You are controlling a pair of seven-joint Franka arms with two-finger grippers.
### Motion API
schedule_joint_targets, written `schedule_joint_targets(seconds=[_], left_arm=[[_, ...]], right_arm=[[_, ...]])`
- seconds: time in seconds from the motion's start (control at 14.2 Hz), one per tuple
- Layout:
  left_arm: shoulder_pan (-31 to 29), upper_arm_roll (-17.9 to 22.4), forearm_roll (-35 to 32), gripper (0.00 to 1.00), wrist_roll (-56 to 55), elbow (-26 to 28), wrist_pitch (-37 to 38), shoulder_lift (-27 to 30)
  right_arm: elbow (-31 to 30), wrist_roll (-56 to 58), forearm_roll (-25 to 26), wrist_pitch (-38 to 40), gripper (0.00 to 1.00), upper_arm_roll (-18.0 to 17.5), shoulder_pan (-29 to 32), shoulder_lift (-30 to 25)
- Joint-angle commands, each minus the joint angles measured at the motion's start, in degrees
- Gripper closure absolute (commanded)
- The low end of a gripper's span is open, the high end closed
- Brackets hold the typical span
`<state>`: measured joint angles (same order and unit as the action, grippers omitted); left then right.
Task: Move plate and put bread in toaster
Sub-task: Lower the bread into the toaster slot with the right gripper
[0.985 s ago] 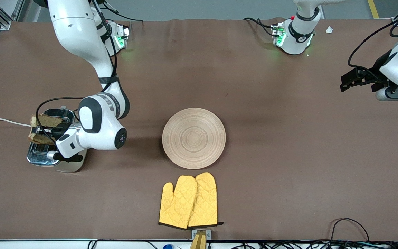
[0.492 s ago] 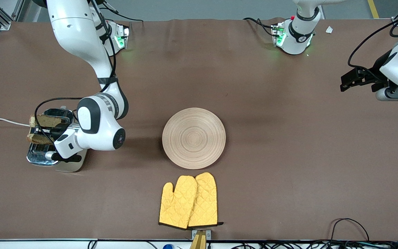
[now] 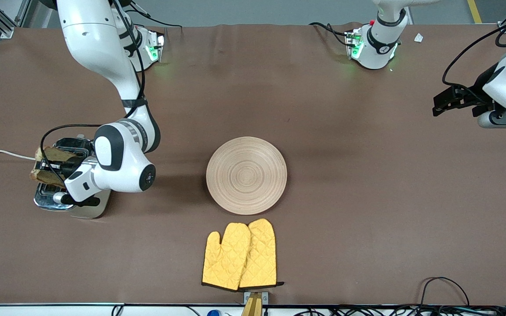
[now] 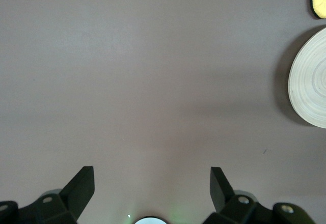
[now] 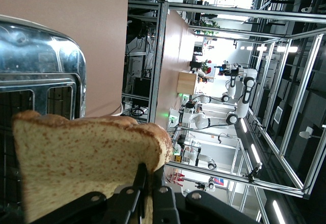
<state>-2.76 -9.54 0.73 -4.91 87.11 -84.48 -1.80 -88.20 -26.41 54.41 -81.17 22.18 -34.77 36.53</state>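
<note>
The cream-beige two-slot toaster with a chrome top [image 3: 66, 177] stands at the right arm's end of the brown counter [image 3: 367, 197]. The slice of brown wholegrain bread [image 3: 51, 164] is over its slots. The round light-wood plate [image 3: 246, 175] lies mid-counter. The pair of yellow quilted oven mitts [image 3: 240, 255] lies nearer the front camera, just beside the plate.

A matte brown cloth-covered table [image 3: 332, 184] fills the front view under even light. The right wrist view shows a hall of silver aluminium frame posts [image 5: 159, 56] and bright ceiling strip lights [image 5: 256, 155].
</note>
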Motion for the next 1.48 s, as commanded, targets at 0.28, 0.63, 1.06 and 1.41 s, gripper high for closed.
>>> schedule_joint_targets(seconds=[0.28,0.63,1.06,1.41], left_arm=[[-0.1,0.0,0.3,0.00,-1.0,0.2,0.0,0.6],[-0.1,0.0,0.2,0.00,-1.0,0.3,0.0,0.5],[-0.1,0.0,0.2,0.00,-1.0,0.3,0.0,0.5],[-0.1,0.0,0.2,0.00,-1.0,0.3,0.0,0.5]], right_arm=[[-1.4,-0.7,1.3,-0.5,1.00,-0.8,0.2,-1.5],[-0.3,-2.3,1.0,-0.6,1.00,-1.0,-0.1,0.1],[1.7,-2.3,1.2,-0.8,1.00,-1.1,0.1,2.1],[1.6,-4.4,0.4,-0.7,0.99,-1.2,0.0,2.2]])
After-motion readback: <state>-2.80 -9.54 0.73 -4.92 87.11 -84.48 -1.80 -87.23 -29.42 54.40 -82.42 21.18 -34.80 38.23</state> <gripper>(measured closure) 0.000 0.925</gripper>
